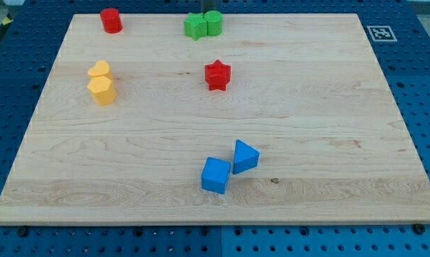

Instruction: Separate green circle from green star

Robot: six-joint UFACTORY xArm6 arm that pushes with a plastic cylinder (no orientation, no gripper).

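The green star [195, 27] and the green circle [214, 23] stand touching each other at the view's top edge of the wooden board, star on the left, circle on the right. The dark rod comes down from the view's top just behind the green circle. My tip [212, 11] is right at the circle's far side, and its very end is partly hidden by the circle.
A red cylinder [111, 20] stands at the top left. A yellow heart [98, 70] and a yellow hexagon [102, 91] touch at the left. A red star [217, 74] sits below the green pair. A blue cube [216, 175] and a blue triangle [245, 156] lie at bottom centre.
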